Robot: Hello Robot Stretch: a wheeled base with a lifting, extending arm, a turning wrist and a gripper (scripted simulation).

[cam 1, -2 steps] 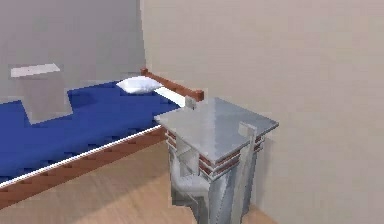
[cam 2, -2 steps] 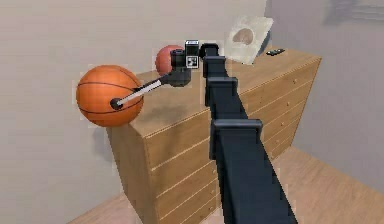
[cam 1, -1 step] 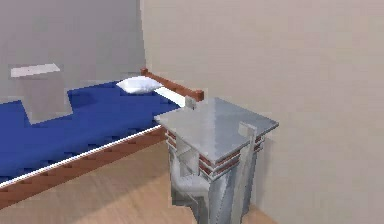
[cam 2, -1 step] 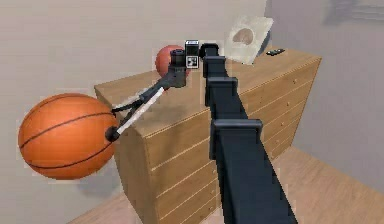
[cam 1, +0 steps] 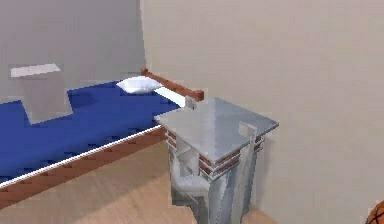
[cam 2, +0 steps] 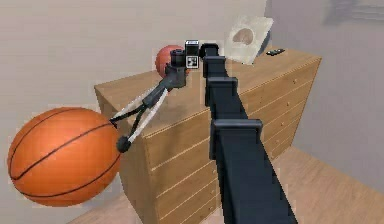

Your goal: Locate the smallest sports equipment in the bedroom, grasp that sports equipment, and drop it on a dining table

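**While the ball [cam 2: 64,156] hangs, go gently**

It dangles at the fingers [cam 2: 127,140], clear of the dresser [cam 2: 280,85]; the jaws are holding it. Pull the arm [cam 2: 240,150] in before turning, or it may clip the dresser's edge.
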